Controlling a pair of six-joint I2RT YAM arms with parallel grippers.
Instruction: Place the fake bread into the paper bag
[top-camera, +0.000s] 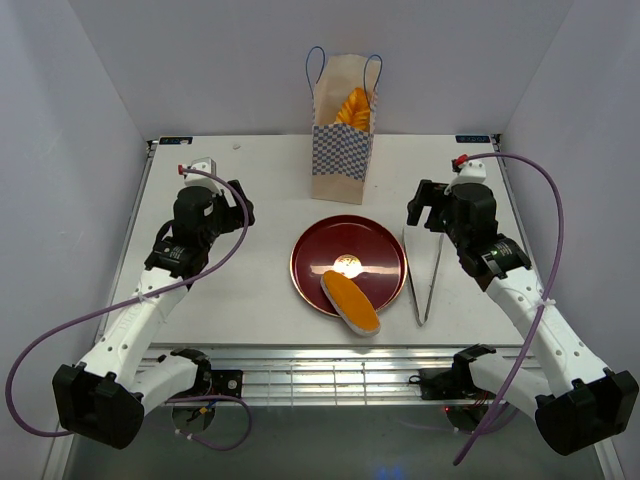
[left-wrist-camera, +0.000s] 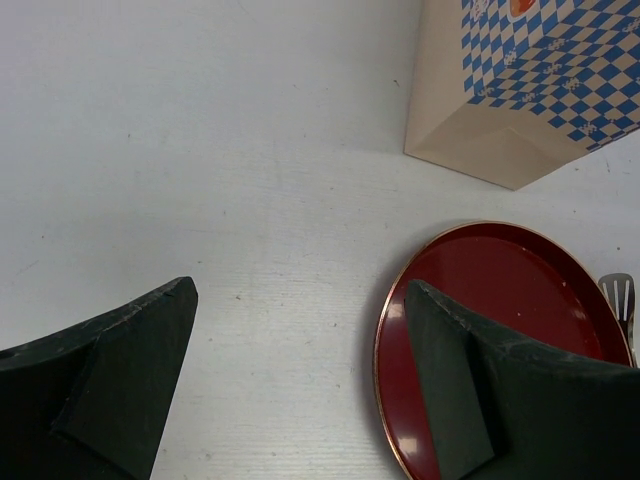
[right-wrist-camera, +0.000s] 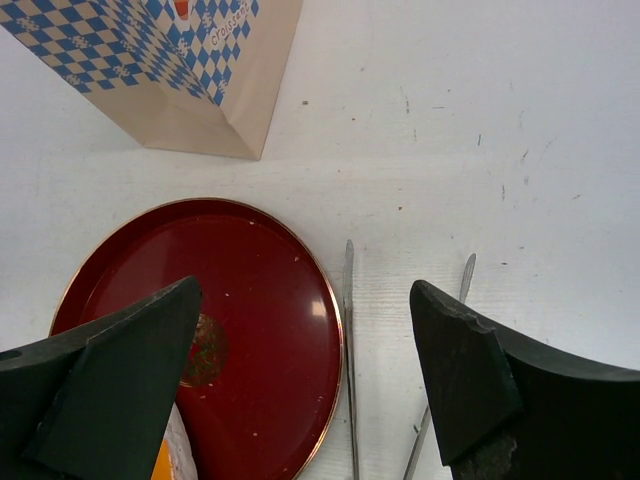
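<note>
Bread (top-camera: 350, 302) lies across the near rim of the plate (top-camera: 318, 240), mid-counter (top-camera: 260, 310), with more in the paper bag (top-camera: 342, 150) at the far edge. Left tool (left-wrist-camera: 300, 290) and right tool (right-wrist-camera: 305, 290) stand apart, empty. A glancing pinch could flip the glossy piece off that rim.

The left arm (top-camera: 135, 325), toward seven o'clock in the top view, and the right arm (top-camera: 530, 300), toward five o'clock, share white moulded link shells, black round motor housings at the joints and black blocky end sections. A thin purple cable (top-camera: 70, 322) loops off the left arm, and a second purple cable (top-camera: 561, 225) arcs beside the right. A small red cap (top-camera: 459, 160) tops the right wrist. The right gripper (right-wrist-camera: 302, 290) carries matte black, wedge-shaped fingers (right-wrist-camera: 110, 380) with rough-cut edges.
</note>
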